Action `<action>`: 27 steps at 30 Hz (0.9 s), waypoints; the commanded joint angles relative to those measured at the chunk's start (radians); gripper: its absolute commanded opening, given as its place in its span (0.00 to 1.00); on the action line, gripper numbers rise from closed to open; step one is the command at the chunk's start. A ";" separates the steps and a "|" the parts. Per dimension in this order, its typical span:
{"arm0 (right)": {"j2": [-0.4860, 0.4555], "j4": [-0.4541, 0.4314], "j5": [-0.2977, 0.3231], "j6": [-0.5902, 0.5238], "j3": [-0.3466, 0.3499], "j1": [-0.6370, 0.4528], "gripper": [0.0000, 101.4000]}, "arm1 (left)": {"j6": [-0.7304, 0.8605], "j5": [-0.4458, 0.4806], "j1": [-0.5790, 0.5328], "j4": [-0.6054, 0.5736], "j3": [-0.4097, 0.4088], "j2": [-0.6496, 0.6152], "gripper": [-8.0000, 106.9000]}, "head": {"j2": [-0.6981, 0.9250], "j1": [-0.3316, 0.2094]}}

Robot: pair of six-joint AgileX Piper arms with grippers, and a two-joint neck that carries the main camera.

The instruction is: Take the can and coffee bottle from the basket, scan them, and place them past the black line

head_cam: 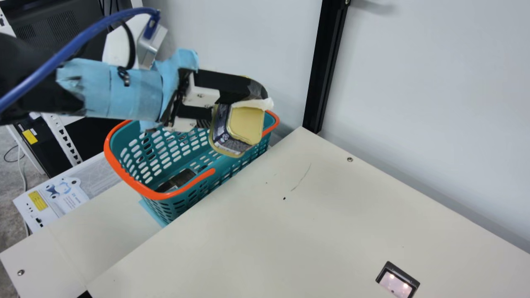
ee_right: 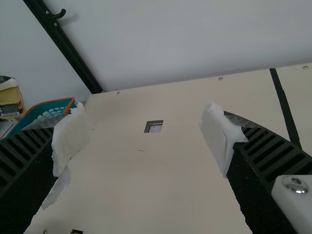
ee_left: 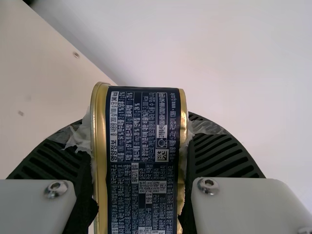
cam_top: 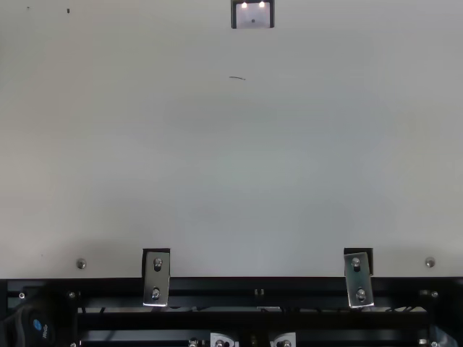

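Beside the desk's edge, near its corner by the upright black post, we have one basket, teal with an orange rim. Over it, our left gripper holds one can clear of the basket and the desk. The can sits squarely between that gripper's two jaws, which press on its gold-rimmed ends, its dark printed side between them. Inside the basket we see one dark item, though we cannot tell whether it is the coffee bottle. Our right gripper has its two jaws spread wide above the desk, well apart from the can. We count one scanner with two lights, set in the desk, and one black line running from the desk's wall-side edge, across the scanner from the basket.
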 commanded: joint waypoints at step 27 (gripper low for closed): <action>0.000 0.000 0.000 0.000 0.000 0.000 1.00 | -0.567 0.132 -0.184 -0.455 0.230 -0.177 0.16 | 0.014 -0.027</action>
